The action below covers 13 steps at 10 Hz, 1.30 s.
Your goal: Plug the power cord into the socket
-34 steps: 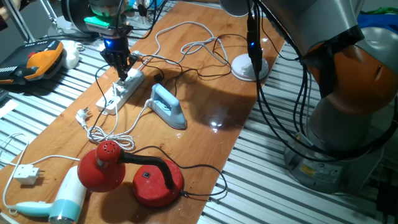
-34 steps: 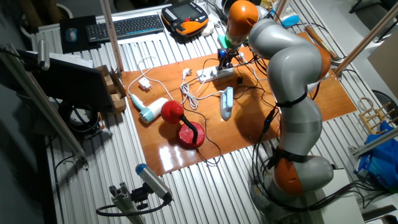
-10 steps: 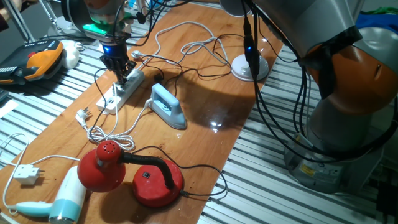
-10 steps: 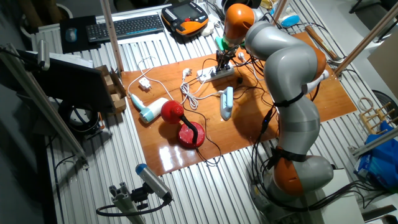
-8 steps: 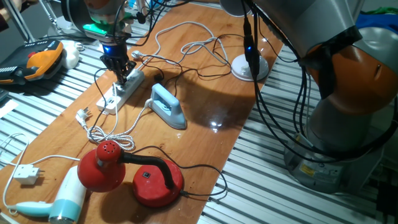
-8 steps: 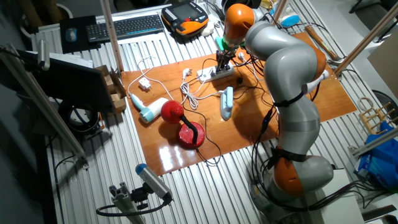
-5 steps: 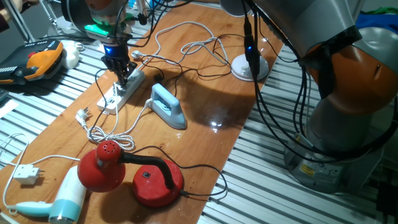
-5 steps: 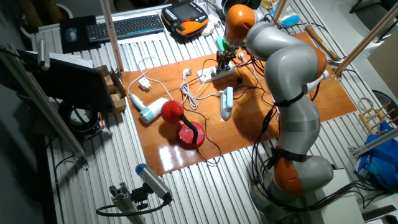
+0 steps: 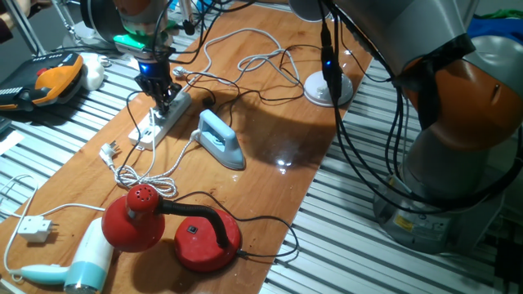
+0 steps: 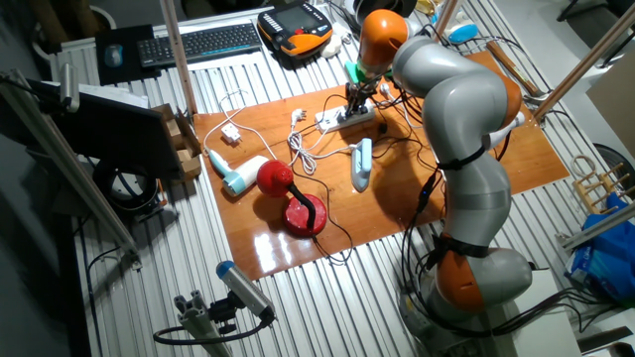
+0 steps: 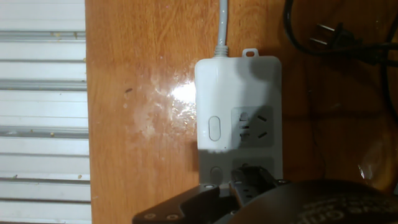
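The socket (image 9: 155,122) is a long white power strip lying on the wooden table's far left, also seen in the other fixed view (image 10: 340,117). My gripper (image 9: 159,90) stands right over its far end, fingers pointing down. In the hand view the socket (image 11: 239,93) shows its switch and one free outlet. Below that outlet, the small black plug of the power cord (image 11: 250,177) sits against a second outlet, with my gripper (image 11: 249,183) shut on it. Its thin black cable (image 9: 260,100) loops to the left of my gripper, then toward the red lamp. How deep the plug sits is hidden.
A second black plug (image 11: 329,36) lies loose beside the strip's end. A blue iron (image 9: 219,139) sits right of the strip, its white plug (image 9: 109,151) to the left. Nearer are a red lamp (image 9: 155,224) and hair dryer (image 9: 82,261); a white lamp base (image 9: 327,88) is behind.
My gripper has moved down toward the strip, still holding the black plug. Nothing else on the table has moved.
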Each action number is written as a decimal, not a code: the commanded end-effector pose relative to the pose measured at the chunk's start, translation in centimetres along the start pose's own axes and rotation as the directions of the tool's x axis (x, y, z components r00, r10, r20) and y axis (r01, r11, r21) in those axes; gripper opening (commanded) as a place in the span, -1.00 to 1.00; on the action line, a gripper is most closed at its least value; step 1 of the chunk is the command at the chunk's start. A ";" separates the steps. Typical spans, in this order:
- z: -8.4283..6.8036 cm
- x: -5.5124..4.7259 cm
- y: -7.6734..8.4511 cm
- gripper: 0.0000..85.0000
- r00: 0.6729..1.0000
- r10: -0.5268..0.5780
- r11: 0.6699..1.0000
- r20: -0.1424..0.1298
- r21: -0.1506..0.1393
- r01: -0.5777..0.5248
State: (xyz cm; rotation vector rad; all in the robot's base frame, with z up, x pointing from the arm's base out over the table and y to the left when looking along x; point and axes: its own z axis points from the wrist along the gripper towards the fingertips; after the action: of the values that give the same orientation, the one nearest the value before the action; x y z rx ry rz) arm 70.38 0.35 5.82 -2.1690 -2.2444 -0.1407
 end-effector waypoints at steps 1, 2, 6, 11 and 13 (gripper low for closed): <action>0.2 -0.1 0.0 -1.00 1.000 0.000 1.000 0.001 0.002 0.000; 0.3 -0.1 0.0 -1.00 1.000 0.001 1.000 0.007 0.009 -0.001; 0.7 -0.2 -0.1 -1.00 1.000 0.002 1.000 0.016 0.015 -0.003; 0.6 0.0 -0.1 0.60 1.000 0.015 1.000 0.017 -0.008 -0.014; 0.4 0.0 -0.1 1.00 1.000 0.008 1.000 0.019 -0.006 -0.008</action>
State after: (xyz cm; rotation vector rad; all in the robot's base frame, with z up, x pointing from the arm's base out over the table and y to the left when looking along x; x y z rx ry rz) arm 70.07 0.39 5.22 -2.1869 -2.2471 -0.1231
